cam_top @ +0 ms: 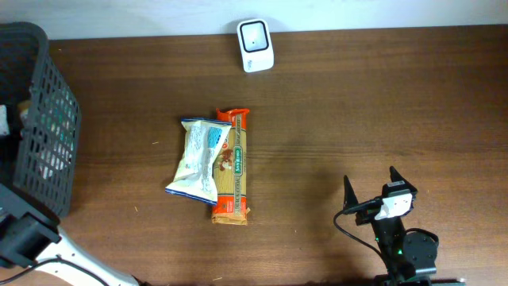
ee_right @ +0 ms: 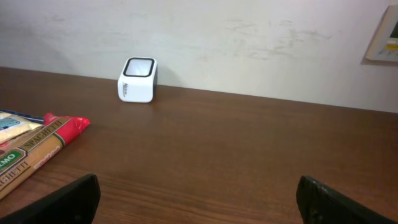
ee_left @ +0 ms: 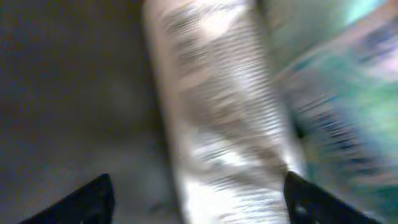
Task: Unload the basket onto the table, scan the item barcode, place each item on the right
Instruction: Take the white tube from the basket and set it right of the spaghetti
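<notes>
Spaghetti point(cam_top: 232, 163) and bag point(cam_top: 198, 159) touching, mid-desk point(cam_top: 357, 95); scanner point(cam_top: 255, 45) at far edge. Right tool point(cam_top: 371, 179) open, empty. Left tool point(ee_left: 199, 202) spread wide over blurred wrappers point(ee_left: 217, 112).

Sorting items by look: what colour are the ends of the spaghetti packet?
Orange-red, on the spaghetti packet, clearest in the overhead view.

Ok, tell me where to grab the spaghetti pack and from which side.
Probably its lower end in the overhead view, from above, with the fingers across the narrow width. The spaghetti pack lies flat and long, and the white bag overlaps its left edge higher up, leaving that end free. The open right end effector is nearest.
</notes>
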`<control>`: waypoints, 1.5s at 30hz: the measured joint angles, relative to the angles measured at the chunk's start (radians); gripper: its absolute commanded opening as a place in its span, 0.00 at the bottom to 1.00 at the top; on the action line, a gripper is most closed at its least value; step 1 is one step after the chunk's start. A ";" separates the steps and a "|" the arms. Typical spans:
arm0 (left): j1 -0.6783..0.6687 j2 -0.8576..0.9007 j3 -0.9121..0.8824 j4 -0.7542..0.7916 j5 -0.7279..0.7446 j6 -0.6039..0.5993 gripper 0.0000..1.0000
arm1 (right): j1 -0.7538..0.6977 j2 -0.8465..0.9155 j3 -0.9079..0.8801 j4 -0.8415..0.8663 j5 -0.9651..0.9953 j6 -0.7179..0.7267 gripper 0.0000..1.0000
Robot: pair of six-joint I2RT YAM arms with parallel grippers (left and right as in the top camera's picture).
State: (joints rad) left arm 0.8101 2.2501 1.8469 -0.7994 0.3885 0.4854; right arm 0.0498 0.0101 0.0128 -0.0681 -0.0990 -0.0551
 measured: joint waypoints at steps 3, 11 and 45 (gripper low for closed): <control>-0.016 0.000 0.026 0.004 0.093 0.001 0.90 | 0.000 0.000 0.000 0.000 0.000 0.000 0.99; -0.055 0.037 -0.010 0.015 -0.162 -0.002 0.00 | 0.000 0.000 0.000 0.000 0.000 0.000 0.99; -1.173 -0.554 -0.674 -0.027 -0.195 -0.744 0.00 | 0.000 0.001 0.000 0.000 0.000 0.000 0.99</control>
State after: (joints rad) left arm -0.3634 1.6962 1.1728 -0.8265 0.1936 -0.2584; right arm 0.0498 0.0109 0.0128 -0.0681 -0.0990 -0.0555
